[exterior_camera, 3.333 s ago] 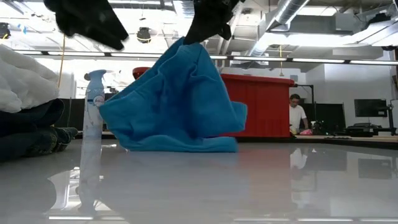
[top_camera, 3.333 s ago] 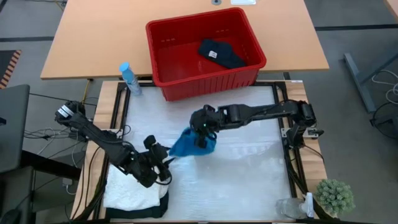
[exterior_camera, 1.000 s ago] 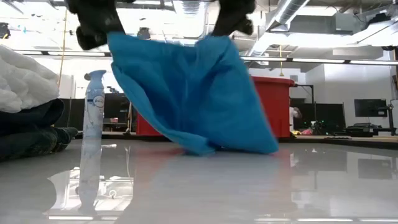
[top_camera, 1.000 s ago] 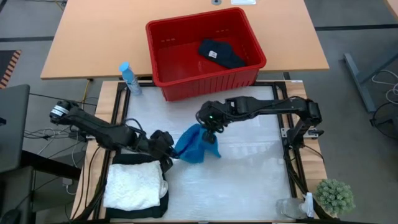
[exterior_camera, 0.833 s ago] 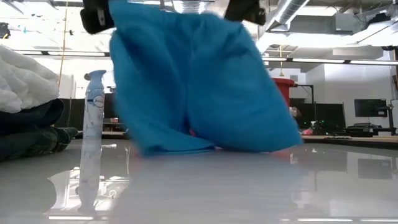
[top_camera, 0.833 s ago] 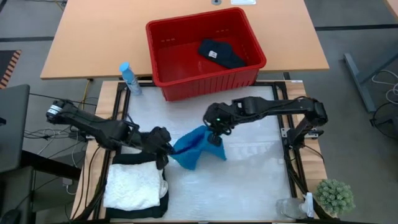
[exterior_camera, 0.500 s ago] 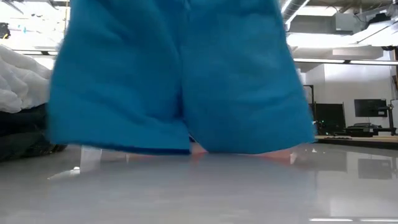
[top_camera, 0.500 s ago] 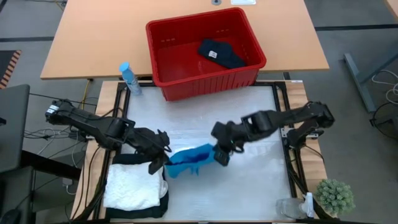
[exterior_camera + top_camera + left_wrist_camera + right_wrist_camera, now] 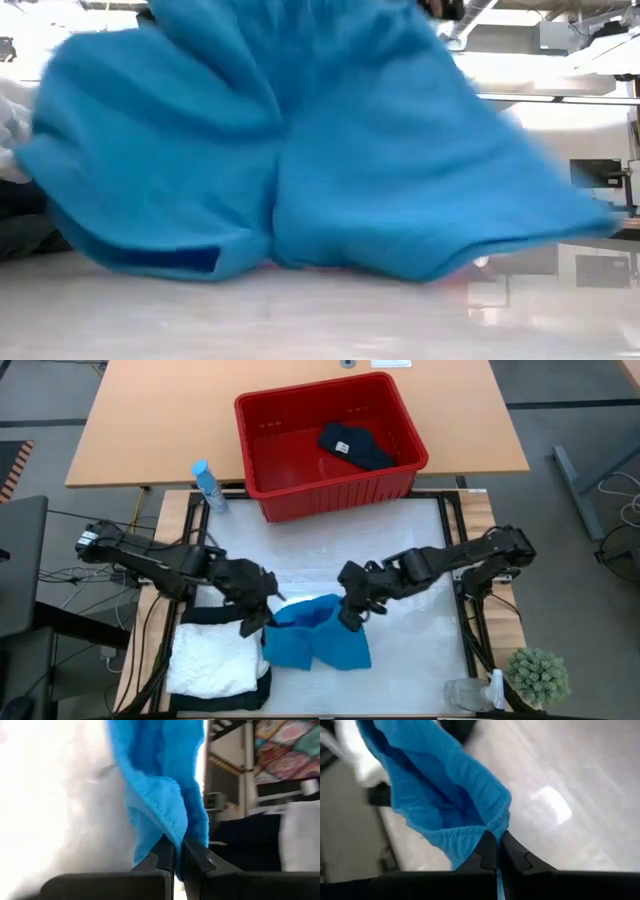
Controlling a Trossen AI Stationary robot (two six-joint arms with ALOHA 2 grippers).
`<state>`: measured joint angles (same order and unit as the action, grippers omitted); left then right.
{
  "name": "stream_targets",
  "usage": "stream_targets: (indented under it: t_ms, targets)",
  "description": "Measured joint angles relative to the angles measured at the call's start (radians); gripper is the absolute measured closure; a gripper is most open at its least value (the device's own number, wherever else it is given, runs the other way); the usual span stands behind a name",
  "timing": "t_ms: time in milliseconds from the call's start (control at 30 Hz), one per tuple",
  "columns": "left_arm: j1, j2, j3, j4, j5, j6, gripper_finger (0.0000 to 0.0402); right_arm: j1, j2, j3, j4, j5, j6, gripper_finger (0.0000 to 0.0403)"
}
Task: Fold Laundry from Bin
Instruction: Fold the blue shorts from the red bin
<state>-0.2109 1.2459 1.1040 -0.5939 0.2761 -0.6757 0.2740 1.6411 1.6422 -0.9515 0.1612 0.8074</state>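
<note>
Left gripper [image 9: 262,607]: clamped on blue garment [image 9: 318,642] edge | Right gripper [image 9: 352,610]: clamped on opposite edge | Garment: front-centre of table [image 9: 420,560], held apart to spread flat for folding | Bin [image 9: 330,445]: behind, one dark item inside

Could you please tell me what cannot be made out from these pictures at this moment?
- Low view: the blue cloth fills the picture, hiding the red bin and both arms.
- High view: what the dark item in the bin is; too small.
- High view: the black cloth is mostly covered by the white cloth.
- Wrist views: the left gripper and right gripper pinch cloth edges, but motion blur smears the background.
</note>
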Motion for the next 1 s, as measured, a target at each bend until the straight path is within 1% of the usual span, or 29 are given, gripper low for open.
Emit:
stream_targets:
  t_ms: [167,267,333,467,567,733,867,1000]
  targets:
    - [0.093,0.08,-0.053,0.011,-0.004,0.174,0.04,-0.104,0.014,-0.085,0.029,-0.001,-0.072,0.0379]
    - [0.151,0.144,-0.081,0.008,-0.035,0.267,0.04,-0.164,0.019,-0.152,0.046,-0.002,-0.108,0.0379]
    - [0.193,0.189,-0.096,0.012,-0.038,0.321,0.04,-0.206,0.017,-0.198,0.087,-0.011,-0.117,0.0379]
    - [0.268,0.274,-0.107,0.035,-0.042,0.382,0.04,-0.275,0.017,-0.261,0.096,-0.036,-0.145,0.0379]
    - [0.315,0.317,-0.107,0.05,-0.096,0.4,0.0392,-0.318,0.017,-0.289,0.14,-0.036,-0.154,0.0379]
    - [0.395,0.324,-0.084,0.075,-0.102,0.464,0.0355,-0.38,0.017,-0.29,0.149,-0.036,-0.189,0.038]
    - [0.444,0.297,-0.059,0.078,-0.115,0.513,0.0309,-0.431,0.017,-0.29,0.144,-0.035,-0.216,0.0379]
    - [0.468,0.291,-0.054,0.071,-0.141,0.586,0.0255,-0.482,0.017,-0.29,0.15,-0.034,-0.239,0.0379]
